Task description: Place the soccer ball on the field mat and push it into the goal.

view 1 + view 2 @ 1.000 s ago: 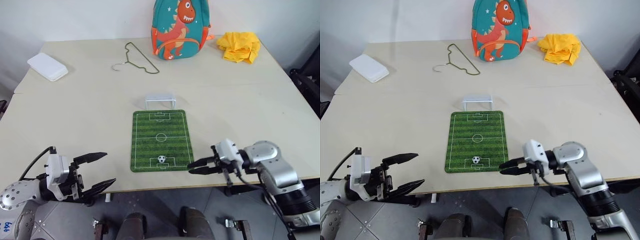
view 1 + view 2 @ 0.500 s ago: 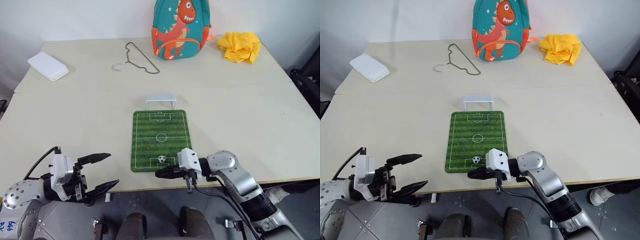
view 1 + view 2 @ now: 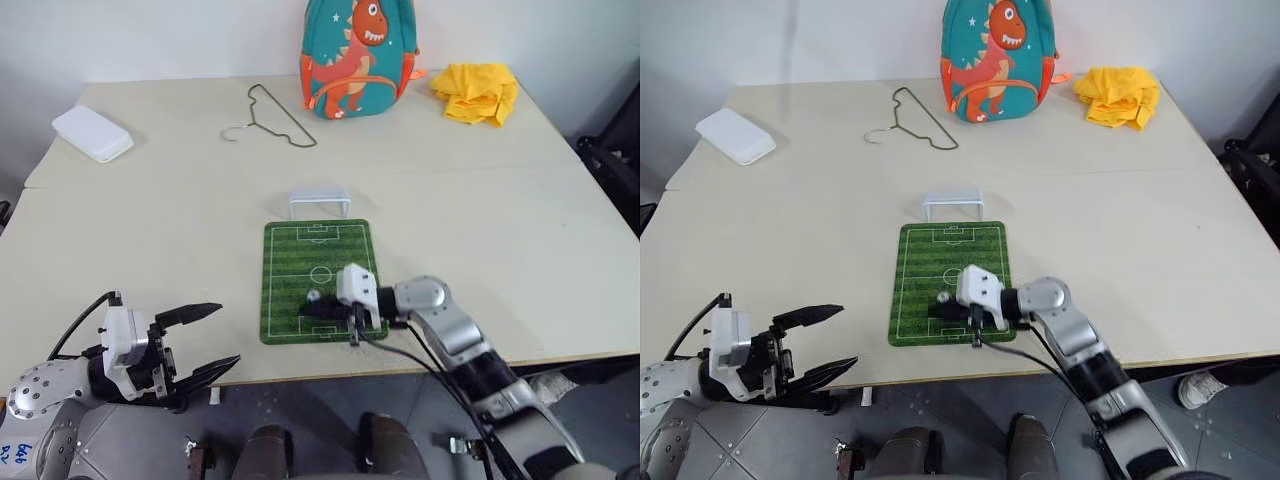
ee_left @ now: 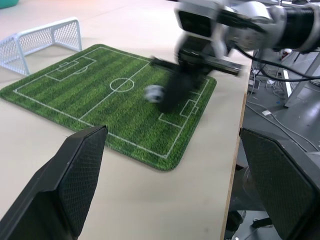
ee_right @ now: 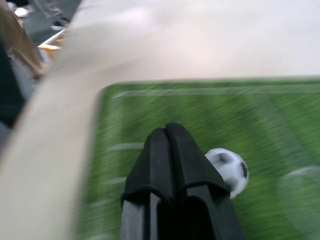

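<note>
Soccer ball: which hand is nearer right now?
Right. The right hand, fingers shut, sits right beside the soccer ball on the field mat. The left hand hangs open just inside the table's near edge, well apart from the ball.

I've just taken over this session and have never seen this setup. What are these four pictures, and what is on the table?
You are looking through a two-armed humanoid robot. The two wide pictures come from its head, looking down over a table. The other two come from cameras on its wrists.

On the table lie a green field mat, a small white goal at its far end, a wire hanger, a white box, a dinosaur backpack and a yellow cloth.

The right end effector, fingers shut and holding nothing, is over the mat's near end, right beside the soccer ball. The left end effector hangs open just inside the table's near edge, holding nothing.
</note>
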